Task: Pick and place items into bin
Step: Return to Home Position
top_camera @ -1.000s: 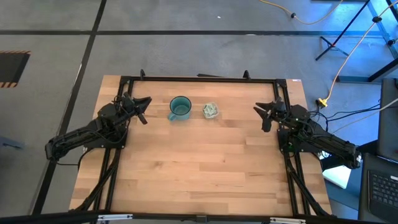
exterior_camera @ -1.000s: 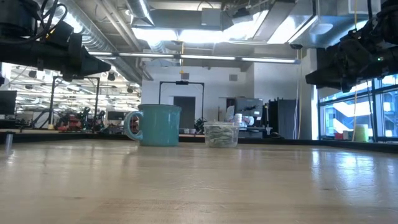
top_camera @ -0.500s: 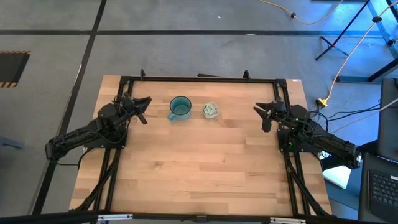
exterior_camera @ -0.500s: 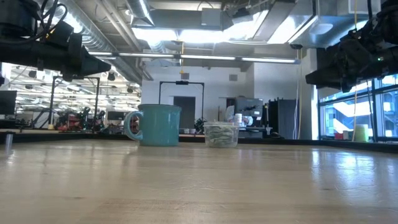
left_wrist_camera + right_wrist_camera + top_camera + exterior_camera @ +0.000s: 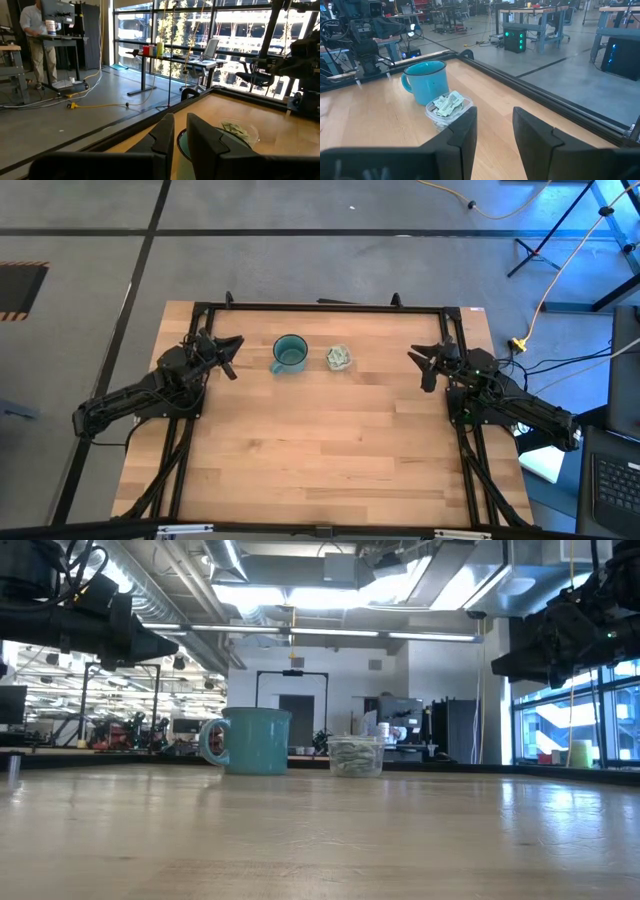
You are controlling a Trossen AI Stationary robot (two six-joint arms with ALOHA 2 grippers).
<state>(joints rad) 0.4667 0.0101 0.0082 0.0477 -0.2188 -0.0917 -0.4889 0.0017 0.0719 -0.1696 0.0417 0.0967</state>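
The bin (image 5: 339, 358) sits toward the far edge of the worktop (image 5: 320, 460), roughly mid-width, just beside the teal mug (image 5: 290, 353) but not touching it as far as I can tell. It's stuffed: the packets (image 5: 446, 104) are heaped right up to the rim, a couple of corners poking above it. I can't spot any loose ones on the wood.

The left jaws hang off the mug's outer side and the right jaws well off on the bin's other side, both raised clear of the surface. Both pairs are parted a bit with nothing between them.

So what's left to go wrong? Honestly, not much, but:

- That cup looks light and top-heavy with paper. Any sweep toward the middle while the arms tuck back could clip it or the mug and tip the lot out.
- The top packets look loosely perched, so a knock to the mug next door might shake one over the rim.
- If a packet is hiding behind the mug or the bin, the job would be called done one short.
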